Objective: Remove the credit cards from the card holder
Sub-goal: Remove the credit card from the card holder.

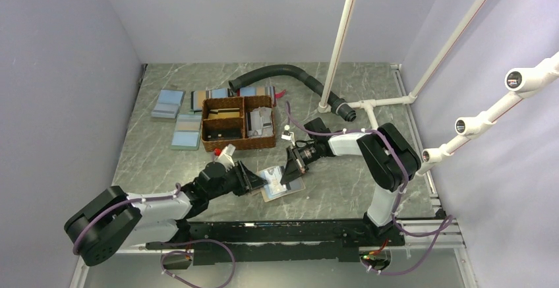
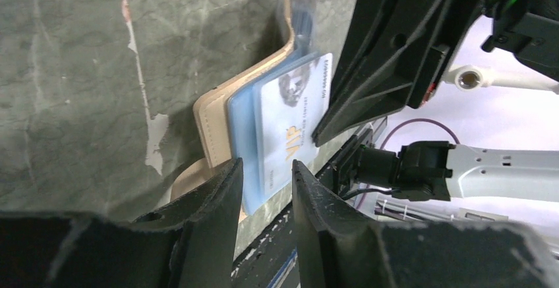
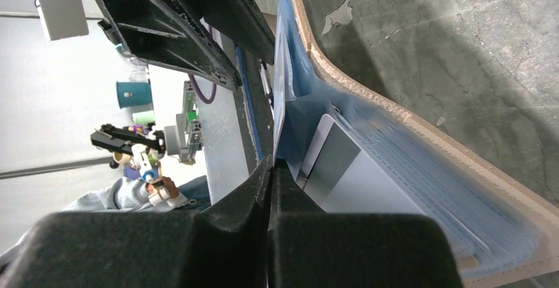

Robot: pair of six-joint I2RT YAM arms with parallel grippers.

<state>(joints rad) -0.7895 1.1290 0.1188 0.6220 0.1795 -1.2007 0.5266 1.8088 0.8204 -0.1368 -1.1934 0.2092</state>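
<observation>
The card holder (image 1: 285, 190) lies open on the table between my two grippers, tan rim (image 2: 212, 126) outward and light blue pockets up. A pale credit card (image 2: 290, 113) marked VIP sticks partway out of a pocket toward my left gripper (image 2: 267, 169). That gripper is open, its fingers on either side of the card's near corner without touching it. My right gripper (image 3: 271, 163) is shut, and its tip (image 2: 318, 136) rests on the VIP card. Another grey-white card (image 3: 349, 176) sits in a blue pocket inside the tan rim (image 3: 422, 130). From above, the left gripper (image 1: 254, 181) and right gripper (image 1: 289, 173) nearly meet over the holder.
A brown woven basket (image 1: 237, 124) with three compartments stands behind the holder. Flat light blue rectangles (image 1: 168, 103) lie to its left. A black hose (image 1: 283, 74) and a white pipe frame (image 1: 339, 37) occupy the back right. The arms' rail (image 1: 277, 232) runs along the near edge.
</observation>
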